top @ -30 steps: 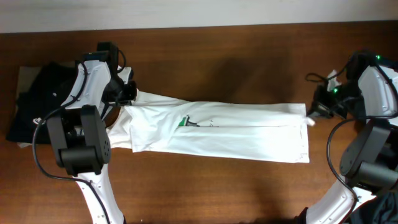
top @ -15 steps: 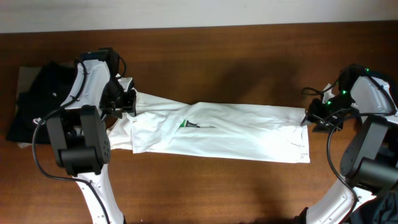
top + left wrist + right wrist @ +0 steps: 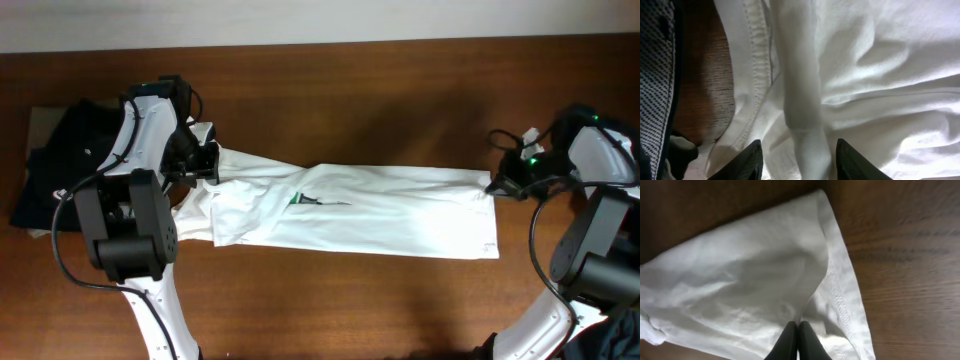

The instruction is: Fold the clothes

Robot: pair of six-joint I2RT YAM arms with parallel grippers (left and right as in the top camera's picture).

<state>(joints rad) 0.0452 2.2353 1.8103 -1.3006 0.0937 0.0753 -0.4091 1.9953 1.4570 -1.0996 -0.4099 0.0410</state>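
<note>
A long white garment (image 3: 380,215) lies flat across the table's middle. It also fills the left wrist view (image 3: 880,75) and shows in the right wrist view (image 3: 740,280). My left gripper (image 3: 205,162) is at the garment's left end, and its jaws (image 3: 802,162) are open around a raised fold of the white cloth. My right gripper (image 3: 497,186) is at the garment's right end, and its fingers (image 3: 798,337) are pinched shut on the cloth just inside the stitched hem.
A heap of dark clothes (image 3: 60,160) lies at the far left on a beige sheet. Its dark patterned fabric shows at the left edge of the left wrist view (image 3: 655,75). Bare wooden table (image 3: 380,300) lies in front of the garment and behind it.
My right gripper came in onto the garment's right end and shut on it. The cloth rumpled in the middle, then drew flatter. My left gripper shifted slightly towards the front.
</note>
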